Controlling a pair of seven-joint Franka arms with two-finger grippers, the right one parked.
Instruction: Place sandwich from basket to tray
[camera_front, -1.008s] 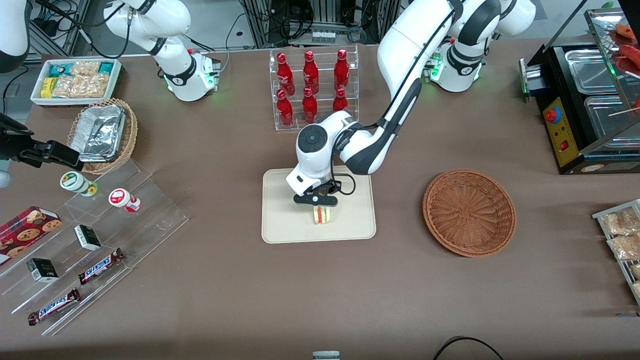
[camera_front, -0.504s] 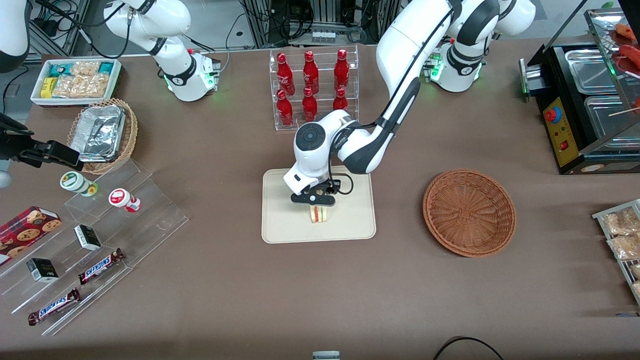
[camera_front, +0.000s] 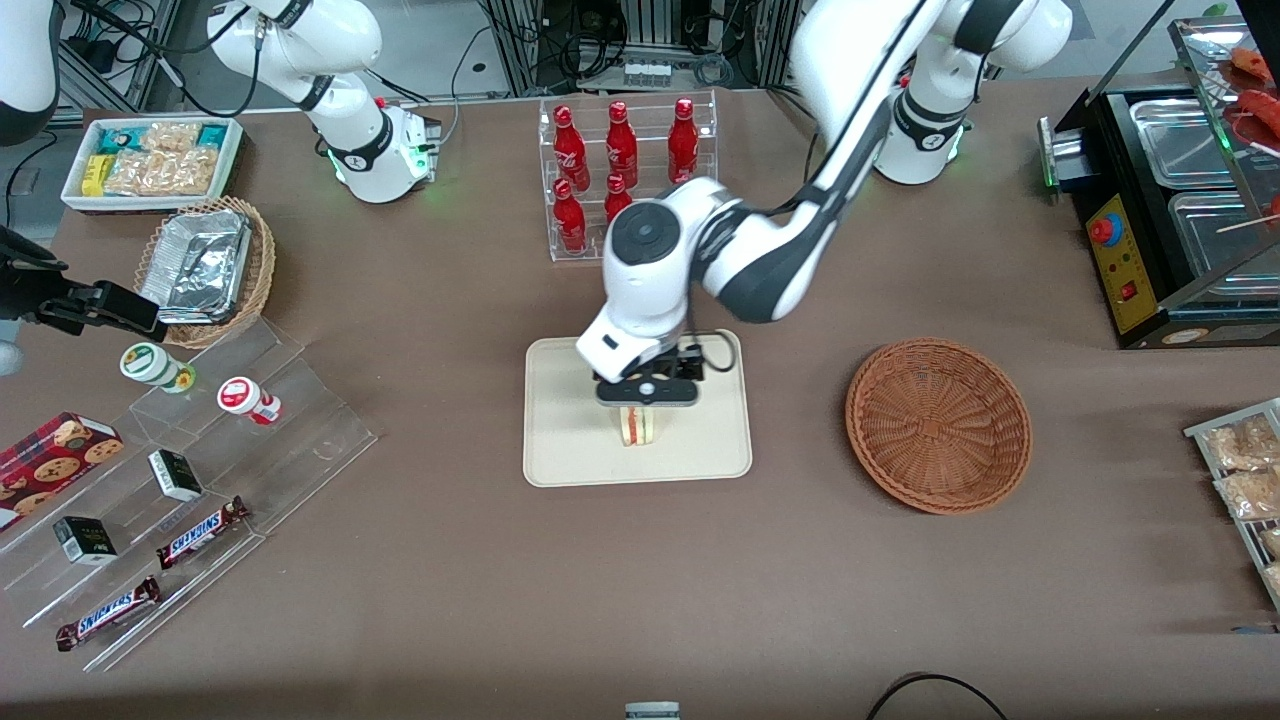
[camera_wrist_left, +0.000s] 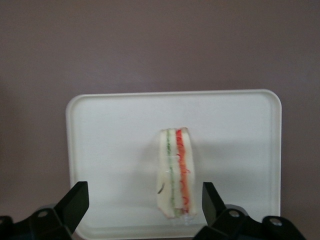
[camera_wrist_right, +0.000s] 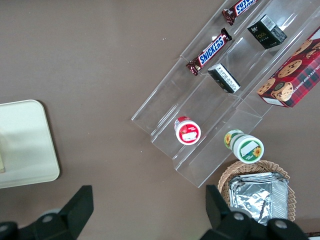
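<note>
My gripper (camera_wrist_left: 145, 205) hangs above the flat rectangular cream-coloured tray (camera_front: 560, 450), its fingers (camera_wrist_left: 75, 202) spread wide apart and holding nothing, while the small triangular clear-wrapped sandwich (camera_front: 638, 425) of pale bread with red and green filling stands on its edge near the tray's middle, and the round reddish-brown woven wicker basket (camera_front: 938, 425) sits bare at about three o'clock from it on the brown table (camera_front: 640, 600). The release looks done to me, so the good move is to rise straight up with the fingers kept clear of the wrap, so that nothing tips the wedge over. The only writing I can read is "SNICKERS" on the brown chocolate bars (camera_wrist_right: 209, 51) lying on the clear acrylic stepped stand (camera_wrist_right: 200, 130) toward the parked arm's end of the table.
</note>
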